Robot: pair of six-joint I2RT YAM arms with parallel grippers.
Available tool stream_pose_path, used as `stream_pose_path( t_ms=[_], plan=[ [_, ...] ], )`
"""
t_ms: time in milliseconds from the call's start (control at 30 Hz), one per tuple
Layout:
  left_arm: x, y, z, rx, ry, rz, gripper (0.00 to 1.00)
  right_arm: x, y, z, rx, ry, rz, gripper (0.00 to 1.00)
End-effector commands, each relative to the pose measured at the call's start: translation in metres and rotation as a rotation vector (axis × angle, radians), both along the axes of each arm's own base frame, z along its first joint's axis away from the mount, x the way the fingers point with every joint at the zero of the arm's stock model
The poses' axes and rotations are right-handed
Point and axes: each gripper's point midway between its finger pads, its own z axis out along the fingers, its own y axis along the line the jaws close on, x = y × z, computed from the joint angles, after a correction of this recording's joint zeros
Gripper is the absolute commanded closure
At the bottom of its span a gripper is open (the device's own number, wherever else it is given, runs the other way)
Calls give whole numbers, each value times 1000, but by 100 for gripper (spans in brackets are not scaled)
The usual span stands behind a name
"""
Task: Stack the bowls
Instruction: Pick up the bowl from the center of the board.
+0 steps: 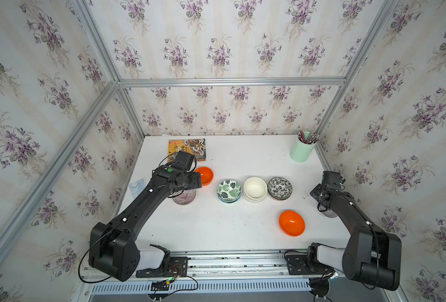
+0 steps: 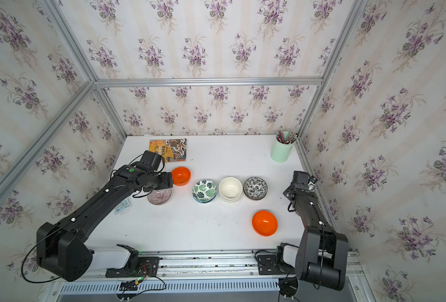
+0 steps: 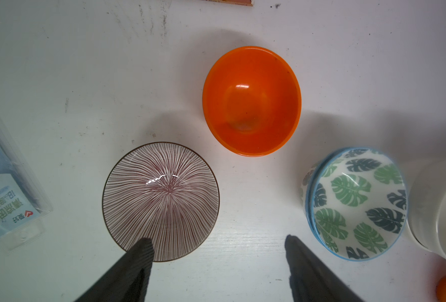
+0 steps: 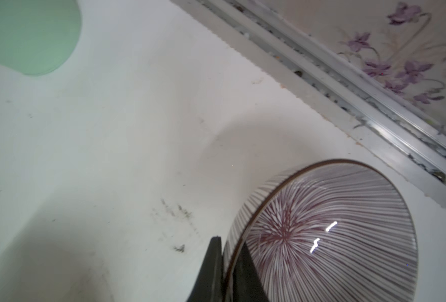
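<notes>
My left gripper (image 3: 218, 248) is open above the table, one finger (image 3: 143, 251) over the rim of a purple striped bowl (image 3: 161, 201) and an orange bowl (image 3: 252, 100) just beyond. My right gripper (image 4: 229, 251) is shut on the rim of another purple striped bowl (image 4: 334, 235), one finger inside and one outside; in a top view this bowl (image 1: 329, 214) is mostly hidden under the arm. In the middle stand a leaf-print stack (image 1: 229, 191), a cream-white stack (image 1: 255, 188) and a black-and-white floral bowl (image 1: 279, 188). A second orange bowl (image 1: 291, 223) sits nearer the front.
A mint-green pencil cup (image 1: 301, 150) stands at the back right. A book (image 1: 187, 147) lies at the back left, and a plastic packet (image 3: 4, 209) at the left edge. The aluminium rail (image 4: 347, 86) runs close beside the right bowl.
</notes>
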Motion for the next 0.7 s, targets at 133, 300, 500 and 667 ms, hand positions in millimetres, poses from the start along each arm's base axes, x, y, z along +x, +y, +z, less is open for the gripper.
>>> stream_pose_path(
  t_ms=[133, 300, 500, 667],
  plan=[
    [12, -12, 16, -36, -23, -35, 19, 54, 94, 69, -285, -24, 442, 100],
    [32, -3, 45, -4, -72, -10, 19, 56, 229, 94, -487, -67, 959, 100],
    [61, -7, 82, -86, -85, -46, 18, 28, 334, 104, -525, -194, 1400, 100],
    [63, -23, 96, -131, -50, -138, 19, -17, 386, 103, -566, -289, 1722, 99]
  ],
)
